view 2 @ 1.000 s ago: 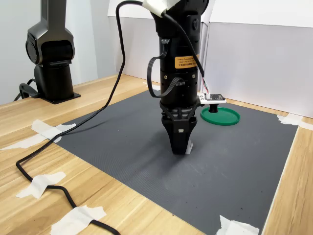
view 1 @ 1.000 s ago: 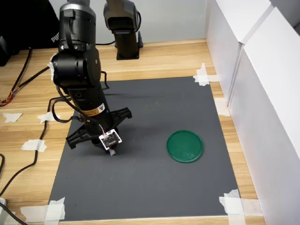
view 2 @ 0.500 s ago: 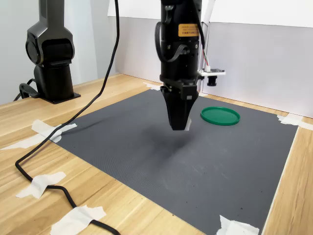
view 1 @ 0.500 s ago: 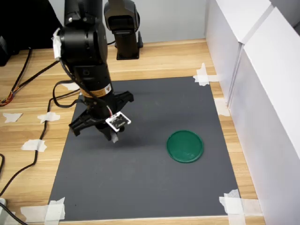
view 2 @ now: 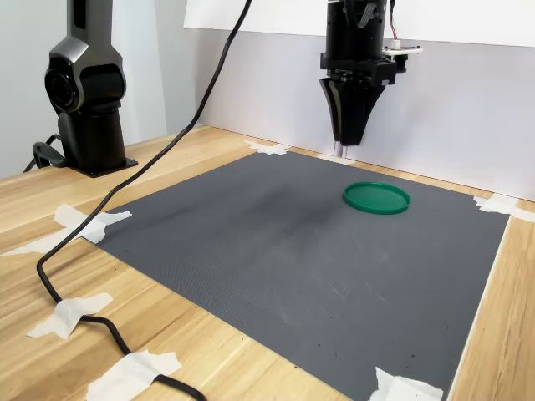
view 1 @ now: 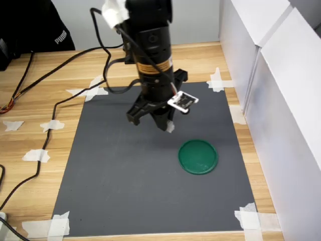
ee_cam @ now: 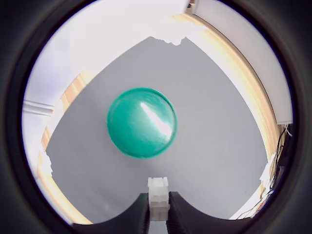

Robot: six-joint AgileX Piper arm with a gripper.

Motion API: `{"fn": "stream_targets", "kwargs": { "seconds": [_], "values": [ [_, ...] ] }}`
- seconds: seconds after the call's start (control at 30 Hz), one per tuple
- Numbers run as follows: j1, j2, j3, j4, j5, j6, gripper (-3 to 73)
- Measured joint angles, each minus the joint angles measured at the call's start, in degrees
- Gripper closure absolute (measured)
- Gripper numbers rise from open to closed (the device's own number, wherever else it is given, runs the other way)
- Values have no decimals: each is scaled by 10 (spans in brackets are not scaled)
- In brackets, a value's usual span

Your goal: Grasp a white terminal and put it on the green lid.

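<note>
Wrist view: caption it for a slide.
Hand shut on the white terminal, short of the green lid on the dark mat.

Table: light wooden top point(view 1: 40, 100).
Mat: dark grey sheet point(view 1: 150, 191), corners held by white tape point(view 1: 249, 217).
Walls: white panels point(view 1: 281, 100) along the first exterior view's right.

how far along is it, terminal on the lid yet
Not yet. Done: the claw has the white terminal gripped and lifted clear of the mat. In hand: carrying it, with the green lid just ahead in the wrist view. Left: get over the empty lid, lower, release.
</note>
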Motion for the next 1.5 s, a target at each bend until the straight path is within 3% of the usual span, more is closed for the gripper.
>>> {"fn": "stream_targets", "kwargs": {
  "seconds": [0.13, 0.4, 1.17, 1.33, 1.5],
  "values": [
    [32, 10, 0, 3, -14, 30, 608],
    [42, 44, 0, 4, -71, 76, 608],
    [42, 110, 0, -4, -103, 60, 606],
    [42, 112, 0, -4, -105, 36, 530],
    [42, 112, 0, -4, -108, 24, 351]
  ]
}}
